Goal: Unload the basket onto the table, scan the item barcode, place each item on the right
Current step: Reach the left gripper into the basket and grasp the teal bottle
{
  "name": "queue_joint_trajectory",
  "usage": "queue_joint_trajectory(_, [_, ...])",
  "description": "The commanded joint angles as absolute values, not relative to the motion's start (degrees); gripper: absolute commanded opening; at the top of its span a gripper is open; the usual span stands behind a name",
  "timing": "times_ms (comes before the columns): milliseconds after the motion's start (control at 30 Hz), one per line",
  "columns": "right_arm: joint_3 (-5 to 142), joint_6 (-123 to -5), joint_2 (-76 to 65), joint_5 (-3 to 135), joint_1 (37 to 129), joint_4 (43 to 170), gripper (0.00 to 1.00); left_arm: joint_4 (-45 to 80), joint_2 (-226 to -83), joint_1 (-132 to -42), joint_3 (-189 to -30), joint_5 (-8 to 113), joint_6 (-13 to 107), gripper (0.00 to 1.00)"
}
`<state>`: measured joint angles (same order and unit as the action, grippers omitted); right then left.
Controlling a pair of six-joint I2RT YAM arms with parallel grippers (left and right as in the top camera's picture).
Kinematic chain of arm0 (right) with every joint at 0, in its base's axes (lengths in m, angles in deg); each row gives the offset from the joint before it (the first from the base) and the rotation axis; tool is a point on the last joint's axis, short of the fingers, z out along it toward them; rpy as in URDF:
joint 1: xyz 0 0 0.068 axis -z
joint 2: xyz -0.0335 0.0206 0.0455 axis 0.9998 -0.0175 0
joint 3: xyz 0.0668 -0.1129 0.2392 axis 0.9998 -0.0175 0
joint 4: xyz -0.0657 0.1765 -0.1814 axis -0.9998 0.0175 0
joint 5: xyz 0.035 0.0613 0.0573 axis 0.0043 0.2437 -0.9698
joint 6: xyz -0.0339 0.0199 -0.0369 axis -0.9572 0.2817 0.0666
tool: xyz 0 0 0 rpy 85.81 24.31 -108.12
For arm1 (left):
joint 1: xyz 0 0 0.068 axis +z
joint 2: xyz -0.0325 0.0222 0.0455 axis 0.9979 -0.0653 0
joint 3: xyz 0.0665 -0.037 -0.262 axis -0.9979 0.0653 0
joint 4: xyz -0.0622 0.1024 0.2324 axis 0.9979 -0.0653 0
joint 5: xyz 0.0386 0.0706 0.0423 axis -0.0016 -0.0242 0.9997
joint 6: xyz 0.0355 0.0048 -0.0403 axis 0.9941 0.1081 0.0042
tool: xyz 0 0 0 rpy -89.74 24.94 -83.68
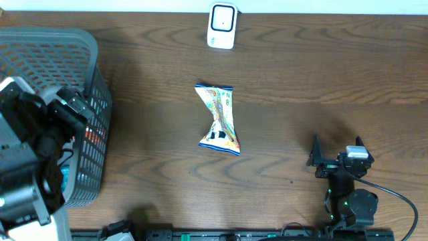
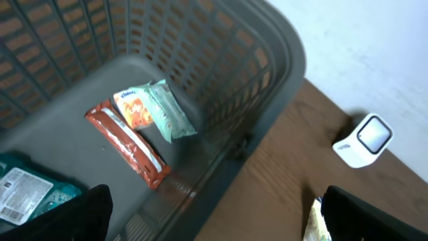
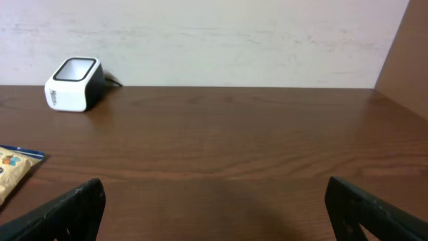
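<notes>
Here's the bench (image 1: 301, 73), dark brown wood with a bold swirling grain and a dull sheen. Dead centre lies the snack packet (image 1: 219, 119), crinkly film pinched at the waist like a bow tie. It is white with blue bands at both ends and busy colourful print, and the lettering is too small to read. It sits flat on the wood, well apart from both arms.

At the far edge stands the scanner (image 1: 221, 25), a small white block with rounded corners and a dark square window. Small dark brand lettering shows on it.

On the left is the basket (image 1: 40, 47), grey plastic with a slotted lattice wall and a thick rolled rim. Inside lie a long glossy red-brown wrapper (image 2: 127, 144), a pale green pouch (image 2: 157, 107) with an orange picture leaning on it, and a teal pack (image 2: 27, 194) carrying a white printed label (image 2: 20, 187). I cannot make out any of the text.

The left gripper (image 2: 214, 211) hangs over the basket pointing down into it, with its black fingers spread wide and nothing between them. The right gripper (image 3: 214, 194) sits at the near right, raised above the bench top and aimed at the back wall. It is also released and empty.
</notes>
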<state>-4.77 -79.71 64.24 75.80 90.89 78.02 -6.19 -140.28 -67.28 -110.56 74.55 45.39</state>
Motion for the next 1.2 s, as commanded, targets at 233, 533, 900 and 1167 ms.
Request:
queue_joint_trajectory(233, [-4.7, -80.1, 64.6, 75.7, 90.4, 78.4, 0.99, -6.8, -150.8, -63.2, -110.9, 84.4, 31.6, 0.98])
queue_joint_trajectory(533, [-4.7, -80.1, 64.6, 75.7, 90.4, 78.4, 0.99, -18.0, -156.3, -51.6, -109.9, 89.8, 18.4, 0.98])
queue_joint_trajectory(900, [-4.7, -80.1, 64.6, 75.7, 90.4, 78.4, 0.99, -15.0, -158.1, -39.6, -95.4, 89.7, 17.0, 0.98])
queue_joint_trajectory(1167, [-4.7, -80.1, 64.6, 75.7, 90.4, 78.4, 0.99, -8.1, -158.1, -39.3, -85.9, 89.8, 17.0, 0.98])
